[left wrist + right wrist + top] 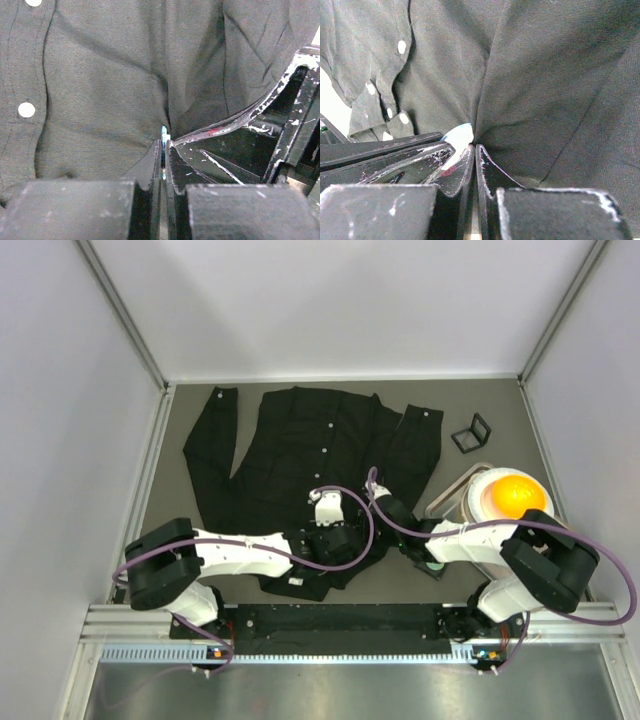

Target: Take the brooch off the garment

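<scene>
At the near edge of the table (170, 440), the two arm bases flank the work; both arms reach inward to one spot on the upper right front of the garment (300, 440). Left gripper (164, 146): fingers closed almost completely, pinching a thin pale-blue piece edge-on, taken to be the brooch (459, 136). Right gripper (475, 148): fingers pressed together on a fold of black cloth just beside the brooch, with creases radiating from the pinch. The two grippers' fingertips nearly touch. Beyond them lies the placket with its white buttons (26, 109), then the spread sleeves and hem. To the right of the shirt stand an orange dome in a pale bowl (450, 502) and a small black frame (472, 432).

Judgement: the step in hand is the separation itself. It should go best if the right gripper anchors the cloth flat while the left draws the brooch away along its fastening. A steady pull is better than a jerk, so the fabric neither lifts nor tears. How the brooch fastens is not visible.
</scene>
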